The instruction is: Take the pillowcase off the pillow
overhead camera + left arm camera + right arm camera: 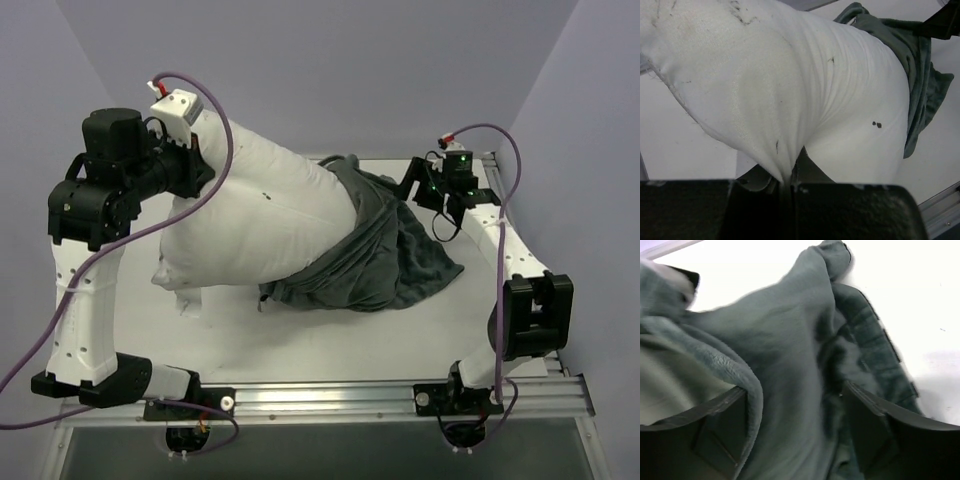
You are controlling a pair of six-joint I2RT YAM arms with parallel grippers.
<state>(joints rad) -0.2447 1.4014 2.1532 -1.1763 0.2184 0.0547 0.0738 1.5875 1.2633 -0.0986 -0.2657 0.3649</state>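
Observation:
The plump white pillow (255, 215) hangs tilted, its upper left end lifted off the table. My left gripper (200, 165) is shut on a pinch of its white fabric (790, 90), which runs down into the closed jaws (787, 182). The dark grey pillowcase (390, 250) is bunched around the pillow's lower right end and spills onto the table; it also shows at the top right of the left wrist view (920, 65). My right gripper (418, 188) stands open at the pillowcase's far right edge. Grey fabric (790, 355) lies loose between its spread fingers (720, 407).
The white table top (330, 340) carries both things. A metal rail (330, 400) runs along the near edge between the arm bases. Grey walls close in at the back and both sides.

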